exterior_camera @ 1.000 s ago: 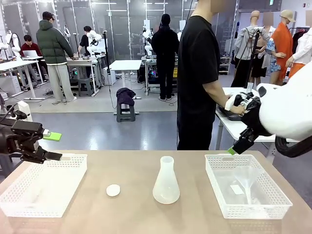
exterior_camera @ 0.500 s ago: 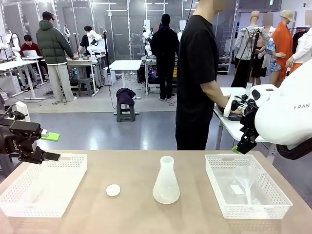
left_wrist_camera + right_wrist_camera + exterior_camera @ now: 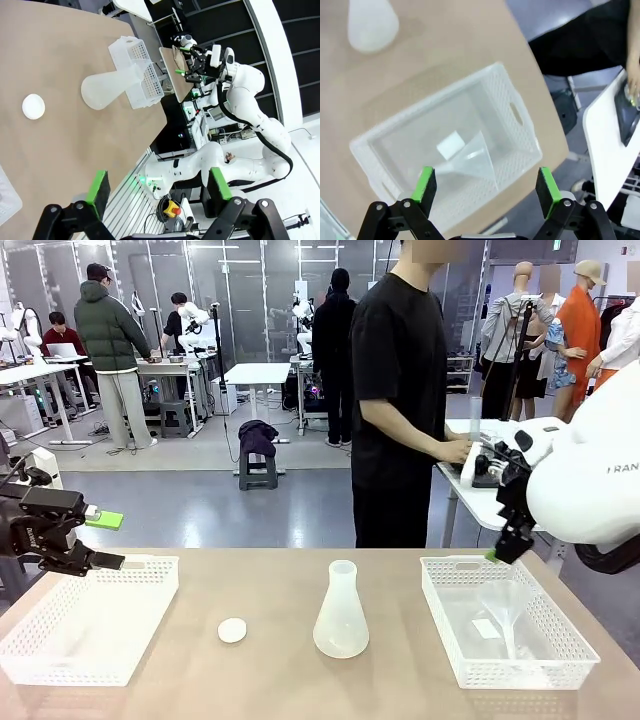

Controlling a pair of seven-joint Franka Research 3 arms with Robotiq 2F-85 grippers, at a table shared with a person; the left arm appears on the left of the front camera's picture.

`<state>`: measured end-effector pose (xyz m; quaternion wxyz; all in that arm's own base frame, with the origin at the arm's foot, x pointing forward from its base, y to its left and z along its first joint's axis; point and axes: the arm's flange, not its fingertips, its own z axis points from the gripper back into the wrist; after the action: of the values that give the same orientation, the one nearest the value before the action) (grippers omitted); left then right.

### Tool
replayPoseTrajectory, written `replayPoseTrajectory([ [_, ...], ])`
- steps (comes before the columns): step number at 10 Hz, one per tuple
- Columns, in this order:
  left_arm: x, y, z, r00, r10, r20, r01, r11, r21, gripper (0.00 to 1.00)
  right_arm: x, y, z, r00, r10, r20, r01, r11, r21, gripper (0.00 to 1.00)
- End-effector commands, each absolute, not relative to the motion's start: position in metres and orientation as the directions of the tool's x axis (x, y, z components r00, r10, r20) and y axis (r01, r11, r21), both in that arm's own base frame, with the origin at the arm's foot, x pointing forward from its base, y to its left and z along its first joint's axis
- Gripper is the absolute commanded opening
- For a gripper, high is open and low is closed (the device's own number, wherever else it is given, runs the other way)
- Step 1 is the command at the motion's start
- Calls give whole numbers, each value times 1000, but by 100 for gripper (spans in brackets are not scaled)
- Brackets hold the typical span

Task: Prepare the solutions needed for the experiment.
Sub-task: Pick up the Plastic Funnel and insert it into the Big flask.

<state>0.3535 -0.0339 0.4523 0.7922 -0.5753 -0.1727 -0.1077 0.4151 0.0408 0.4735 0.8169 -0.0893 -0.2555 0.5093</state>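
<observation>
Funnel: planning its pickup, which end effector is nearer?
Right. The right end effector hovers above the funnel; the left end effector is far off, by the opposite basket.

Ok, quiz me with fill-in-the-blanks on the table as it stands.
The small white round cap lies on the tan table, to the robot's ____ of the frosted conical flask.
The clear plastic funnel lies inside the white mesh basket on the robot's ____ side.
The left gripper and the right gripper both stand ____, holding nothing.
Missing words: left; right; open.
</observation>
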Motion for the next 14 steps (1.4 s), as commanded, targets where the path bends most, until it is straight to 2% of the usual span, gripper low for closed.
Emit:
replayPoseTrajectory([
  [1,353,-37,453,917,40,396,369,291,-883,100,433,7,487,334,928,164,-845,372,-384,100],
  [2,353,-37,453,917,40,396,369,291,-883,100,451,-13,490,262,952,158,-912,298,-282,100],
  [4,353,-37,453,917,40,396,369,291,-883,100,478,-33,484,204,960,192,-961,234,-147,100],
  [7,353,-37,453,917,40,396,369,291,-883,100,525,-42,448,184,949,255,-973,213,-89,100],
  [11,353,-37,453,917,40,396,369,291,-883,100,553,-30,398,216,954,209,-970,234,-68,100],
  [14,353,-37,453,917,40,396,369,291,-883,100,559,-32,375,210,957,202,-977,211,18,100],
])
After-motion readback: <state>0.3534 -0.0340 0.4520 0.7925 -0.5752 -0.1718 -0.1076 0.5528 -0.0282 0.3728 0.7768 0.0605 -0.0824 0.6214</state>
